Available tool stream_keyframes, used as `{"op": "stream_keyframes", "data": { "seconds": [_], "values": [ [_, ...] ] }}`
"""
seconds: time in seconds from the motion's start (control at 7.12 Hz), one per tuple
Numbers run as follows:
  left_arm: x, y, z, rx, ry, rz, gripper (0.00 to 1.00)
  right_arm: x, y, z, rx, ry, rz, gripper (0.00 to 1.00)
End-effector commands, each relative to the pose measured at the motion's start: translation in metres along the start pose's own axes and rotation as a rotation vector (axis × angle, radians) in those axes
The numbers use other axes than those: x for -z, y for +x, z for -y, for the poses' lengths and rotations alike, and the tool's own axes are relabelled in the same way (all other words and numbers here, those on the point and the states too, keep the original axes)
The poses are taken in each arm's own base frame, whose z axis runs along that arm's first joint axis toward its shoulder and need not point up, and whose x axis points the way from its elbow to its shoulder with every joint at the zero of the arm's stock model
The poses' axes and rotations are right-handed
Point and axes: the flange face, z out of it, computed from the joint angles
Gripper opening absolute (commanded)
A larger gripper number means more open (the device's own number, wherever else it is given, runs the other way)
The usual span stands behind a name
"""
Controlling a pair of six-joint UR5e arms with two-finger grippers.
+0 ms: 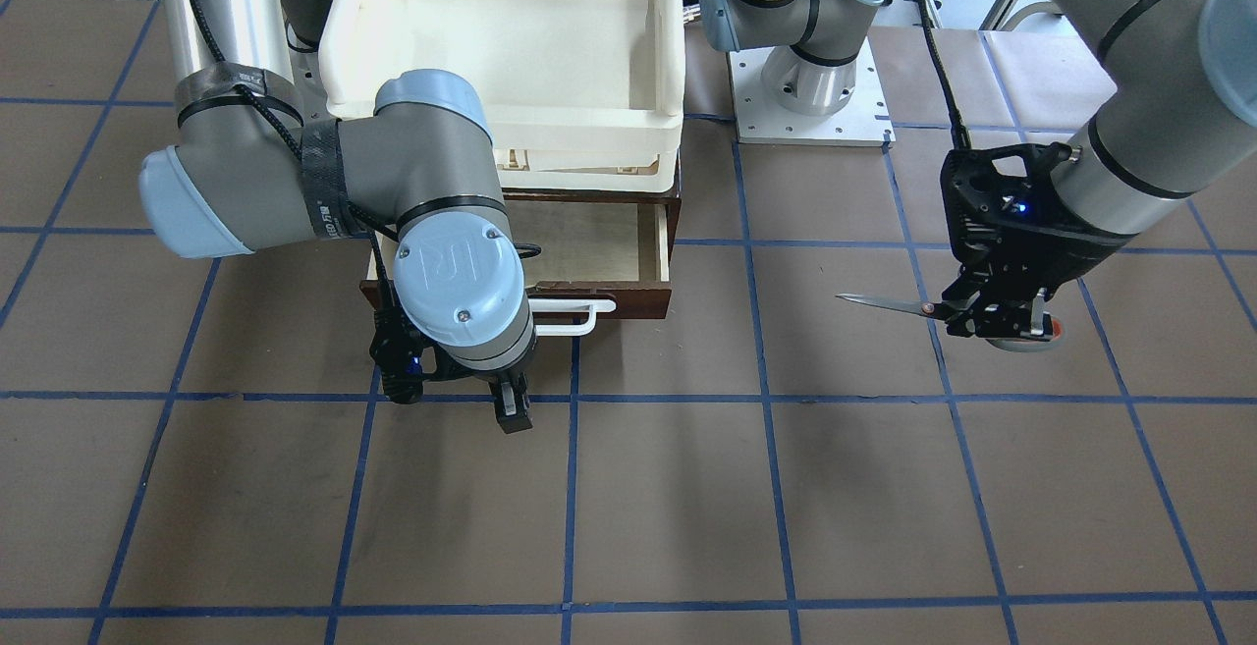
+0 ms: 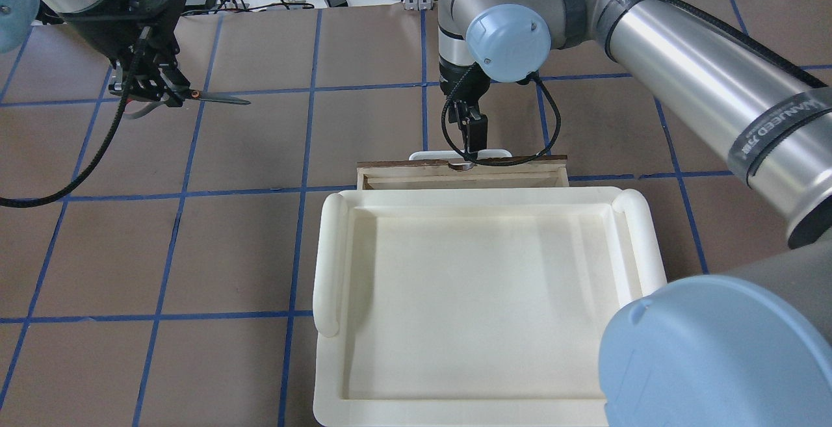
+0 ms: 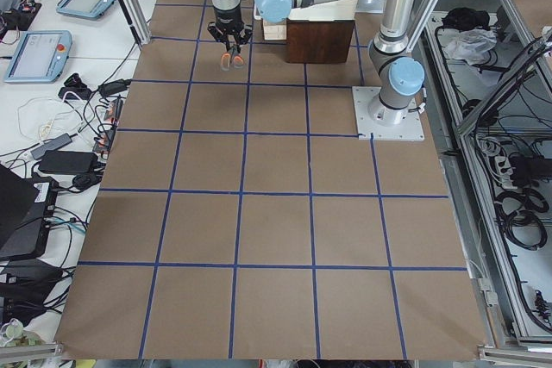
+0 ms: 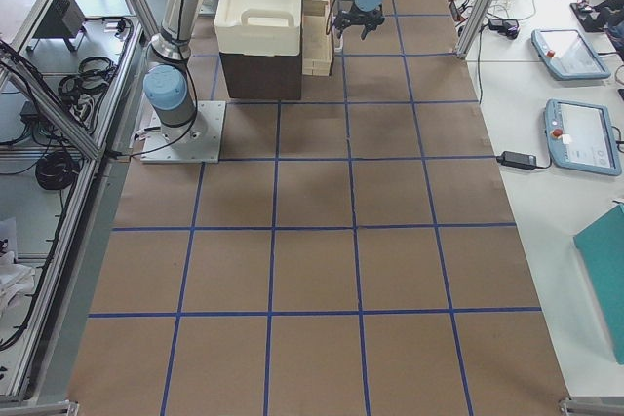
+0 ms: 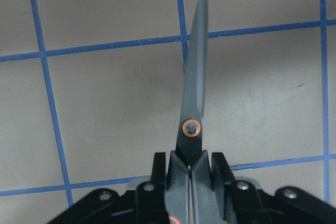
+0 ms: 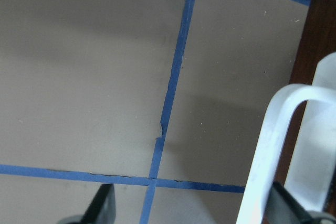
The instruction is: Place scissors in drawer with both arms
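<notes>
Nearest the front camera we've got the right claw (image 2: 470, 134): jaws spread wide, holding nothing, one finger hooked behind the white bar handle (image 1: 574, 316). At about the same depth but well off to the side, the left claw (image 1: 990, 315) is clamped tight on the small silver-bladed, grey-handled scissors (image 5: 195, 87) just behind the pivot, blades together and pointing toward the drawer side. The loops clear the brown taped-grid bench (image 1: 687, 488). Further back, the dark brown wooden drawer (image 1: 643, 303) stands open, pale plywood floor exposed, with the cream-white plastic tray (image 1: 668, 46) on top. We read this as opening still under way, transfer not begun. Next move: finish opening the drawer, then carry the scissors across over the opening, lower and release, minding the right arm hanging over that corner.
</notes>
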Motion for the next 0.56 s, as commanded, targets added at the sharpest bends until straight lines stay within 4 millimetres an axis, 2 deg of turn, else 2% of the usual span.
{"op": "stream_keyframes", "data": {
  "seconds": [0.0,0.42],
  "values": [
    [0.000,0.000,-0.001,0.002,0.001,-0.003,0.00,0.005,-0.004,-0.001,0.001,-0.003,0.013,1.00],
    [0.000,0.001,-0.001,0.000,0.001,-0.003,0.00,0.004,-0.015,-0.001,0.006,-0.006,0.019,1.00]
  ]
}}
